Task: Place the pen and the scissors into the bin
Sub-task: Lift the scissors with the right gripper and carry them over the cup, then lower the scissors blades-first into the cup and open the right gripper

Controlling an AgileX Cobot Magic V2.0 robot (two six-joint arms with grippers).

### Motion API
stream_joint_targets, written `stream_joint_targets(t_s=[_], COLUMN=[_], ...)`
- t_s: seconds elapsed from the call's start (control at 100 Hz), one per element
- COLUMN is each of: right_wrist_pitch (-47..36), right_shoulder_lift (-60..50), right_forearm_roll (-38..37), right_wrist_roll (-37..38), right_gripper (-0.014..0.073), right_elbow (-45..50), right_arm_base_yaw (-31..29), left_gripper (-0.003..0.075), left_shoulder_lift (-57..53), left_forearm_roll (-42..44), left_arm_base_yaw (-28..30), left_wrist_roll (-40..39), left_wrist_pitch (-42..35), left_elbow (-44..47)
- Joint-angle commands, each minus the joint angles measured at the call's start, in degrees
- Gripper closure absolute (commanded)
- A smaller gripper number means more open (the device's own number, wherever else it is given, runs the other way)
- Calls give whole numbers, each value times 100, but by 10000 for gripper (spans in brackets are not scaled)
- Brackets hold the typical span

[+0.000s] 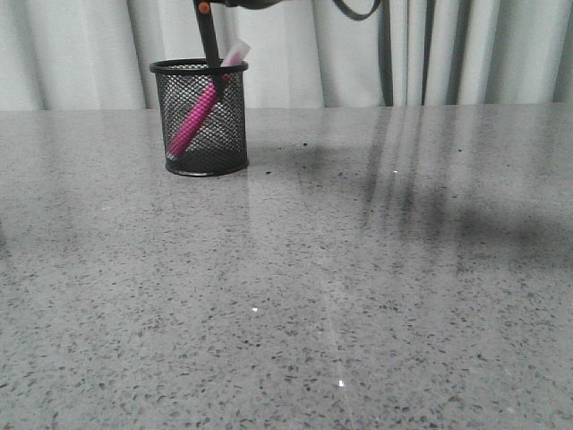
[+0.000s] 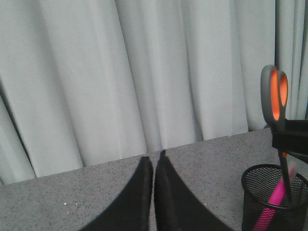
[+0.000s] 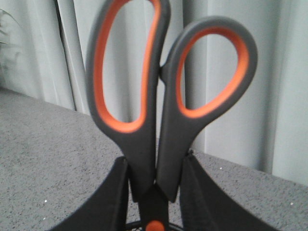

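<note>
Blk wire-mesh bin, pink pen inside

I count one bin on the worktop, one pen inside it, and one pair of scissors with two orange-lined finger loops. Two hands show on my feeds: the left hand and the right hand. One curtain hangs behind.
</note>
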Motion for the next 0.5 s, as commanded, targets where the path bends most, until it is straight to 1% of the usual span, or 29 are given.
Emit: stream_joint_targets(t_s=[0.0, 0.49], right_wrist_pitch=[-508, -456], right_shoulder_lift=[-224, -126], right_forearm_roll=[-12, -12], right_wrist_roll=[40, 40], right_gripper=[666, 662], right_elbow=[-216, 143], right_arm_base_yaw=[57, 80], left_gripper=[739, 739], left_shoulder_lift=[-43, -43], left_forearm_roll=[-117, -117], left_arm_base_yaw=[-54, -54], left_wrist_roll=[-4, -4], left_wrist_pitch=[-128, -128], left_elbow=[-169, -169])
